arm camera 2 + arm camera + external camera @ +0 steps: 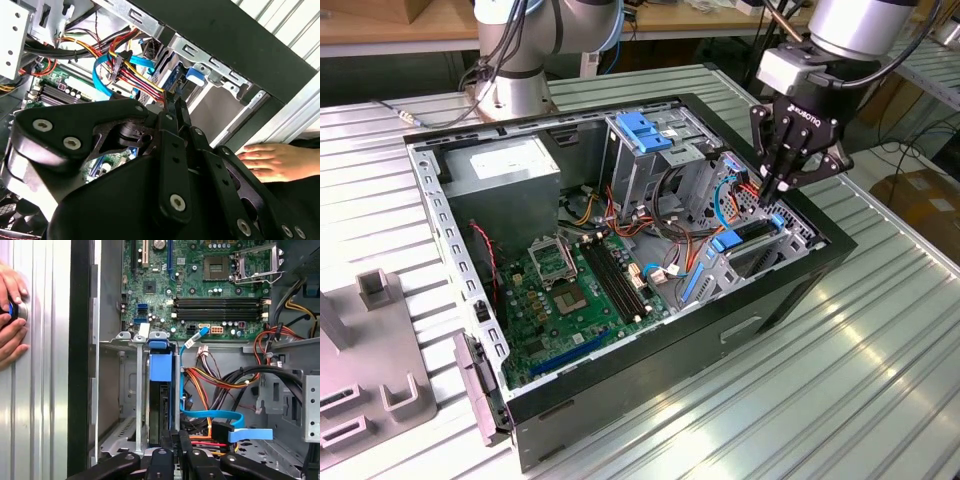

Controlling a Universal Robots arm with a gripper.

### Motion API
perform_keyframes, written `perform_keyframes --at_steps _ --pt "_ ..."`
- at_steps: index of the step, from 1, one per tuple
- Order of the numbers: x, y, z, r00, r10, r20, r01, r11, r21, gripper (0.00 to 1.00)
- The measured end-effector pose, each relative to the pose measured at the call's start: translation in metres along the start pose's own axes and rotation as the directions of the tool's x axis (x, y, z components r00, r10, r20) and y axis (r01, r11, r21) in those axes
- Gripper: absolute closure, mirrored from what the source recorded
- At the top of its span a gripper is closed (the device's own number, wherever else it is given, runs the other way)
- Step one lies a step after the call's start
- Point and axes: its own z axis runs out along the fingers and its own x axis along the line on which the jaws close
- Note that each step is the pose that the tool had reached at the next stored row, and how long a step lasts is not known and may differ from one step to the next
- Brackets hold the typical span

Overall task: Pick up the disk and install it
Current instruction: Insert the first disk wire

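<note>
From the exterior view I see the motherboard (575, 290) at about seven to eight o'clock inside the open computer case (800, 275), the blue-latched cage (645, 135) near twelve. At three o'clock sits the disk (750, 237), on edge in its bay beneath my gripper (772, 192). The fingers look pinched nearly together just above it; I cannot tell whether they grip it. A person's hand (277, 161) rests outside the case.

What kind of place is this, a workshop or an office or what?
Most likely a robotics lab or test workshop. An open computer case lies on a ribbed metal table, a robot arm's gripper reaches into its drive bay where the disk sits, and wooden workbenches stand behind.
</note>
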Motion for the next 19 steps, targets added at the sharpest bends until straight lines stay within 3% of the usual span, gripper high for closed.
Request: perform_keyframes --at_steps 5,15,19 --pt "0.0066 0.0013 0.0007 0.9999 0.007 0.0083 -0.007 1.0 -0.0006 0.84" --pt "0.0212 0.0014 0.0046 0.9982 0.014 0.0588 -0.014 0.9999 -0.0015 0.84" --pt "0.0211 0.002 0.0055 0.9978 0.014 0.0645 -0.013 0.9999 -0.0016 0.84"
